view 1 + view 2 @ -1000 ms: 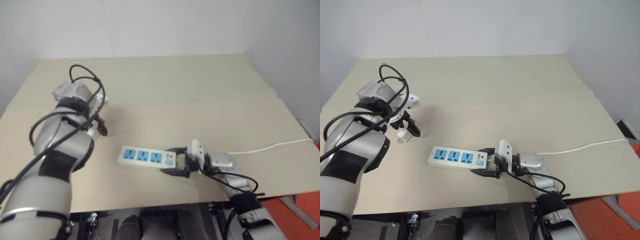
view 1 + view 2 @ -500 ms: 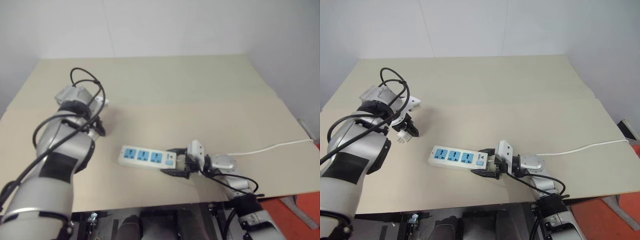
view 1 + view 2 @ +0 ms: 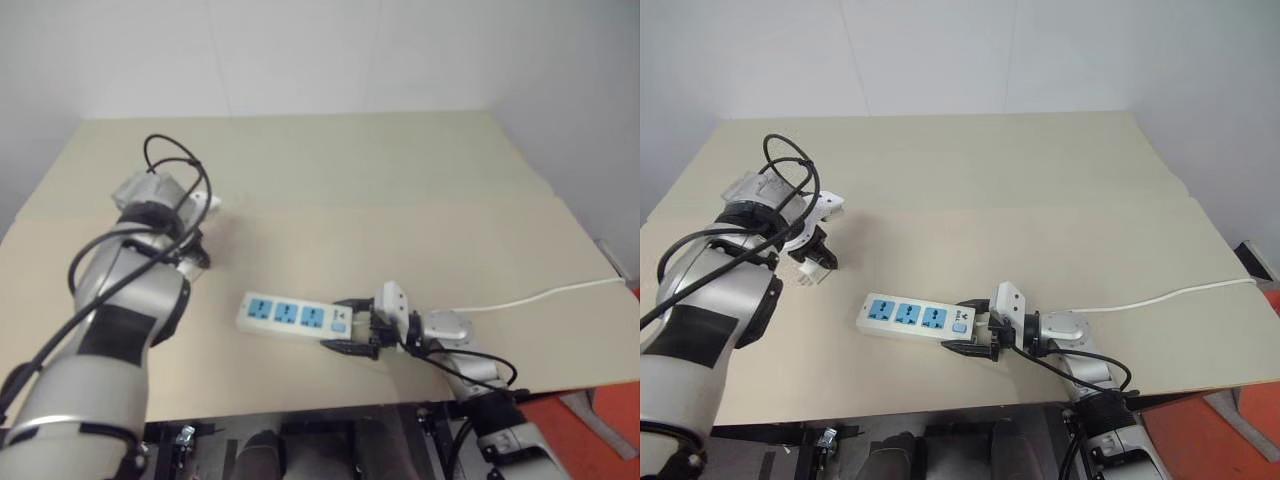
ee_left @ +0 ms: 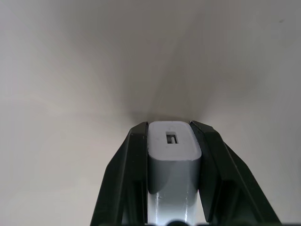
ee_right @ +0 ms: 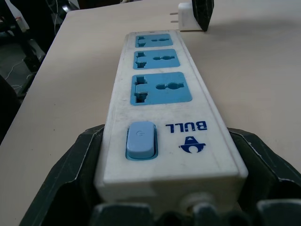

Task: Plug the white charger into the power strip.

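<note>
White, smooth plastic is what we see clamped at the far left: the white charger [image 4: 173,155], a small rounded block with a slot in its end face, sits between the two black fingers [image 4: 123,179] of the left end effector [image 3: 816,262]. The grip is narrow, closed on the charger's flanks, low over the matte beige surface [image 3: 1040,180]. In the right wrist view the charger's metal prongs stick out sideways, not down toward the sockets.

We judge that the main risk. The charger has to be turned so the prongs face a socket, and slick plastic between hard fingers may twist or slip during that turn. It is also well apart from the strip, so a long carry gives it time to shift.

Moving right, the power strip [image 3: 918,316] lies flat near the front edge, a long white bar with three blue socket faces and a blue button [image 5: 140,140] at its near end. The right end effector [image 3: 977,333] holds that button end, its black fingers set wide against both long sides.

We think a hard downward push could tip or slide the bar if that hold is loose, and misaligned prongs could scrape the socket face. A thin white cord [image 3: 1180,292] trails off to the right and could tug the strip.
</note>
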Robot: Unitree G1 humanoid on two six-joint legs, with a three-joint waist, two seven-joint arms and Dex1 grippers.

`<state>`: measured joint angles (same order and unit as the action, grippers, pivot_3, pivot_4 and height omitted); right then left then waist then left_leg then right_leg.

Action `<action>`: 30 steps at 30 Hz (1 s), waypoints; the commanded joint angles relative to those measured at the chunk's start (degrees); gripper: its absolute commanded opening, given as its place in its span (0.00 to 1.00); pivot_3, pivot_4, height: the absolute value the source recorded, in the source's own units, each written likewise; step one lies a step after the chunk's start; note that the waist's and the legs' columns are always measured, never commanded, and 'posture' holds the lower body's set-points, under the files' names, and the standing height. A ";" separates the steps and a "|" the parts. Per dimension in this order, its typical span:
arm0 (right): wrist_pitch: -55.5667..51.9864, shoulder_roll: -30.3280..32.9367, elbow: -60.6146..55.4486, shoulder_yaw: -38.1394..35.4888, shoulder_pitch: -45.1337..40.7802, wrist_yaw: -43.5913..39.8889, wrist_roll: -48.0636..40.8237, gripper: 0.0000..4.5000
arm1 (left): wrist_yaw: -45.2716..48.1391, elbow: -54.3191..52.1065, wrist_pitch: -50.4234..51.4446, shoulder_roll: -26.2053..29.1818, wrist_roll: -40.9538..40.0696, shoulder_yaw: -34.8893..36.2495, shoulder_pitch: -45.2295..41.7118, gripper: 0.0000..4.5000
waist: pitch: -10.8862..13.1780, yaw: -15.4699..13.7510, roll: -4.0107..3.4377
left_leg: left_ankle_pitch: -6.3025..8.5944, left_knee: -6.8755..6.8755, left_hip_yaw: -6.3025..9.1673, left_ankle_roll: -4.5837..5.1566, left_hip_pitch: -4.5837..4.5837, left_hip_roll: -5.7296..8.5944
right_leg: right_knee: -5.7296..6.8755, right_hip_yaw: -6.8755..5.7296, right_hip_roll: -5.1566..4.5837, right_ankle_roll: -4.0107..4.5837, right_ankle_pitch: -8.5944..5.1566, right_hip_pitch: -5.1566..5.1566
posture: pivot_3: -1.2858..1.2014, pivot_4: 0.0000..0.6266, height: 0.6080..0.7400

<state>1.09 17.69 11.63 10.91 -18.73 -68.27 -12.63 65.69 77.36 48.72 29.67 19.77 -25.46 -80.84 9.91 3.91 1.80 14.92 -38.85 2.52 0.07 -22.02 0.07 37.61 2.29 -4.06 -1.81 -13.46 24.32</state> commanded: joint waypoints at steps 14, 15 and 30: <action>-0.91 0.29 2.06 0.56 -1.24 -1.89 -1.48 0.76 | -12.85 -33.68 -19.70 -2.59 -31.29 35.94 11.30 0.23 | -0.01 -0.06 0.06 | 0.00 -0.07 0.31 -0.02 0.06 0.08 | 0.25 0.03 -0.26 -0.05 0.04 0.04 | 0.52 0.24 1.00; -0.95 0.33 2.01 0.47 -1.20 -1.78 -1.42 0.76 | -13.00 -38.86 -21.77 -3.94 -32.72 36.42 14.48 0.23 | -0.01 -0.06 0.06 | 0.00 -0.07 0.31 -0.02 0.08 0.09 | 0.27 0.05 -0.27 -0.06 0.04 0.04 | 0.52 0.24 1.00; -0.02 -0.40 2.68 0.03 -1.58 0.56 -0.86 0.76 | 1.80 -78.52 -27.44 -10.42 -50.15 29.66 45.35 0.23 | -0.07 -0.42 0.07 | 0.00 -0.10 0.26 -0.05 0.45 0.10 | 0.03 0.16 -0.29 -0.05 0.06 -0.23 | 0.52 0.24 1.00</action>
<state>0.87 17.70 14.07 10.53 -20.10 -67.50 -12.60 64.37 1.63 23.52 18.51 -29.27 5.22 -35.44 9.83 3.50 1.86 14.92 -38.95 2.76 0.02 -21.50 0.16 37.65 2.46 -4.35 -1.85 -13.40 24.04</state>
